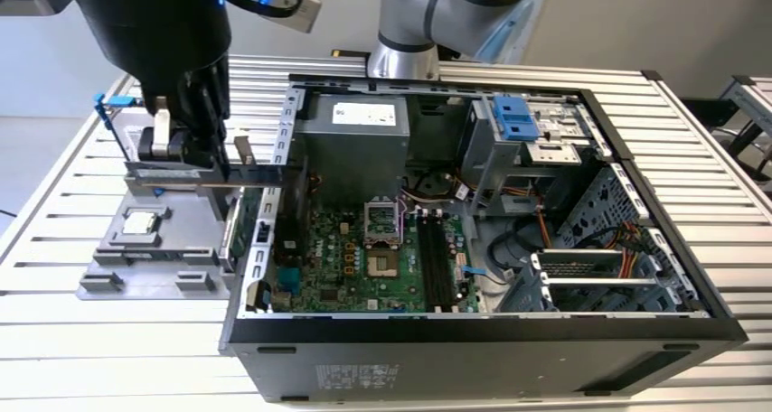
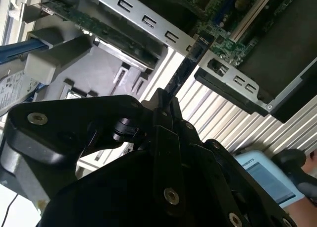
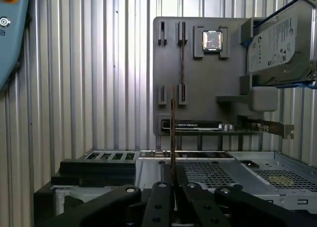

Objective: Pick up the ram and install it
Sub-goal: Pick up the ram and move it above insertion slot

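Pinching the long, thin dark blue-black ram stick (image 3: 173, 123) edge-on, the black gripper (image 3: 173, 180) has both fingers pressed onto it (firm grip), hovering above the grey slotted parts tray (image 1: 103, 281), at the exterior view's left of the open black computer case (image 1: 483, 349).

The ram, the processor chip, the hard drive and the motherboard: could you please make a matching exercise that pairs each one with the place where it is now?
Things
1. ram
2. processor chip
3. hard drive
4. motherboard

Places
A. inside the open computer case
B. flat in a recess of the grey holder
C. clamped in the gripper
D. propped on a raised support at the holder's edge

Pairs: 1-C, 2-B, 3-D, 4-A
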Robot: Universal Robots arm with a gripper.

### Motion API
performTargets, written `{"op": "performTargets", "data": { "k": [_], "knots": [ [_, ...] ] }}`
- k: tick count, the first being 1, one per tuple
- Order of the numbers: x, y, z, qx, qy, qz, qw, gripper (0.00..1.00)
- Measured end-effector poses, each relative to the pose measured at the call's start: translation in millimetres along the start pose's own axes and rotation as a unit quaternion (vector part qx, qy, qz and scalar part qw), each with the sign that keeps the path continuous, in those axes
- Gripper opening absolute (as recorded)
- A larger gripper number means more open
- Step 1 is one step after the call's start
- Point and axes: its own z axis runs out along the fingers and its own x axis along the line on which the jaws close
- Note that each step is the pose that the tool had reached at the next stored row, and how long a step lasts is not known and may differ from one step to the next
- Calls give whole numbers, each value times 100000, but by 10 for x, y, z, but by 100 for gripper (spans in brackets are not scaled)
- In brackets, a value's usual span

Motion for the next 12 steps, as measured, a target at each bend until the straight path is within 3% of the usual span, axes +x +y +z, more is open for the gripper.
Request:
{"op": "performTargets", "data": {
  "k": [12],
  "knots": [
    [-3,-250,-4,-154,3,5,100000,0]
  ]
}}
